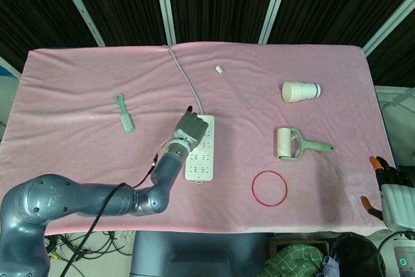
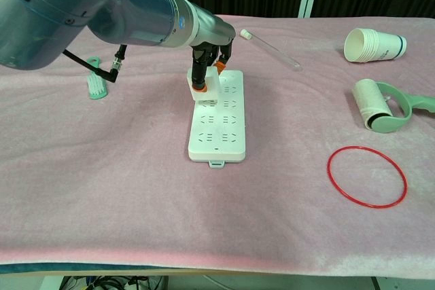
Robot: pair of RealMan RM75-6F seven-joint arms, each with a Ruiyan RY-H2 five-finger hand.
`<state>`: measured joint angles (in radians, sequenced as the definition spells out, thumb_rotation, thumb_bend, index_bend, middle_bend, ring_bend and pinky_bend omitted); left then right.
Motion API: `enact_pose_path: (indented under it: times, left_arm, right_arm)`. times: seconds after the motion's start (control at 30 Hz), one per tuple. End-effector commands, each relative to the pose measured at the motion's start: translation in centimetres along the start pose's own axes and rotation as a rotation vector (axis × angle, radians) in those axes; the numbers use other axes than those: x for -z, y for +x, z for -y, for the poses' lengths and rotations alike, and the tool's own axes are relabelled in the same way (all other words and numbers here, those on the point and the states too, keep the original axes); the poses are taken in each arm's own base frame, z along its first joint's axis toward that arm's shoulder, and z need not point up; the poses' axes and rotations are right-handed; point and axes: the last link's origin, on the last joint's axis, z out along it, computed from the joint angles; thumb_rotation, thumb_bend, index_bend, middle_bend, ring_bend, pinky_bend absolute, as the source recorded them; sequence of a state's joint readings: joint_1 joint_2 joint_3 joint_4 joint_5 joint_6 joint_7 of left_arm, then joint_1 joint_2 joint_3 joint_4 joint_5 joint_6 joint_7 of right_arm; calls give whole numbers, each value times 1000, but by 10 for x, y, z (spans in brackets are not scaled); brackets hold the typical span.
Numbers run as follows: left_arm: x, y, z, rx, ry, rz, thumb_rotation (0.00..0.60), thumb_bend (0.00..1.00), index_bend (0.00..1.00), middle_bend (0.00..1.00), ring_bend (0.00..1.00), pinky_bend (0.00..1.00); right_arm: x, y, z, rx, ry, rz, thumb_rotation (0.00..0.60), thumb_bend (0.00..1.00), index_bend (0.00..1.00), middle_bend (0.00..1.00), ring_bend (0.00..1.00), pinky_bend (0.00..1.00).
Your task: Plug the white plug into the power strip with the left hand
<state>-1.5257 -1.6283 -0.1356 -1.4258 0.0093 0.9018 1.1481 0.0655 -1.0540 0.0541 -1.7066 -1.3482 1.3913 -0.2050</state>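
While the grey left arm reaches in from the near left edge of the pink-covered desk (image 1: 78, 89), the left robot hand (image 2: 207, 66) sits directly over the white rectangular power strip (image 2: 219, 127), its fingers closed round the small white plug (image 2: 206, 88), which it holds down against the strip's far-left sockets; whether the prongs are fully seated cannot be told. Nearer than that robot hand and off to its right lies a thin red ring (image 2: 367, 175), flat on the cloth and well apart from the strip. Level with the robot hand, further right, rests a mint-green lint roller with a white drum (image 2: 380, 105); to the robot hand's left lies a small green brush (image 2: 96, 83). Beyond it, a clear slim tube with a white cap (image 2: 269, 46) lies at a slant, and a stack of white paper cups (image 2: 374, 45) lies on its side at the far right. At the near right corner the right robot hand (image 1: 393, 188) hangs off the desk, holding nothing, fingers apart.
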Motion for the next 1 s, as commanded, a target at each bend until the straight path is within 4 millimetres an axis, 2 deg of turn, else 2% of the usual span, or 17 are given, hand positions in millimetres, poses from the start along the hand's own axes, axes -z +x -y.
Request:
enact_pose_path:
  times: [0.03,1.0]
  left_arm:
    - [0,1,-1,2,0,-3,600,389,608,614,236,108]
    - [2,-2,0,-14,8,8,600,392,613,615,236,107]
  right_arm:
    - [0,0,0,-4,-1,1,600,191,44,85,185,200]
    - [0,1,-2,-9,-4,0,600,191,44,85,185,201]
